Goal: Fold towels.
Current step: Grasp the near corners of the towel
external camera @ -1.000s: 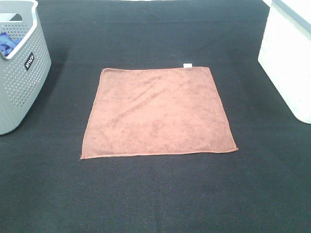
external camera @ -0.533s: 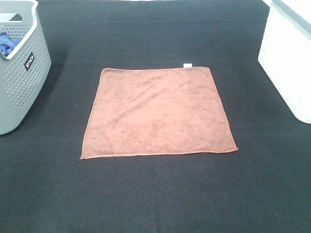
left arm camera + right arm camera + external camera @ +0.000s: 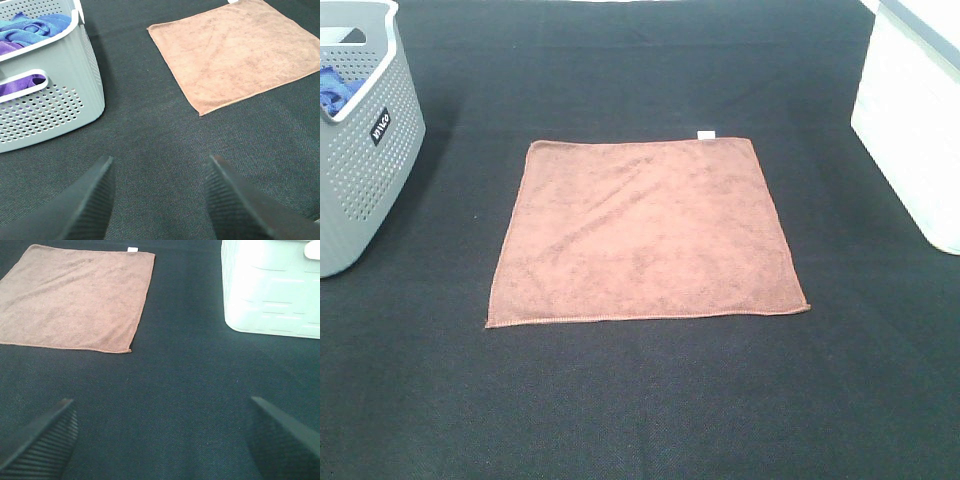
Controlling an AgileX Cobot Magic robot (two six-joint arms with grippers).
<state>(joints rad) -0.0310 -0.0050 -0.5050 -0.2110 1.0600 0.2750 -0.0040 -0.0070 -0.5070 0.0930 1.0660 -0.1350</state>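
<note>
A square rust-brown towel (image 3: 642,232) lies flat and unfolded in the middle of the black table, with a small white tag (image 3: 705,134) at its far edge. It also shows in the left wrist view (image 3: 235,50) and the right wrist view (image 3: 75,297). Neither gripper shows in the exterior view. My left gripper (image 3: 159,197) is open and empty over bare table, well short of the towel's near-left corner. My right gripper (image 3: 162,437) is open wide and empty, short of the towel's near-right corner.
A grey perforated basket (image 3: 360,170) stands at the far left with blue and purple cloths (image 3: 30,30) inside. A white bin (image 3: 915,120) stands at the far right edge; it also shows in the right wrist view (image 3: 270,290). The black table (image 3: 640,400) surrounds the towel.
</note>
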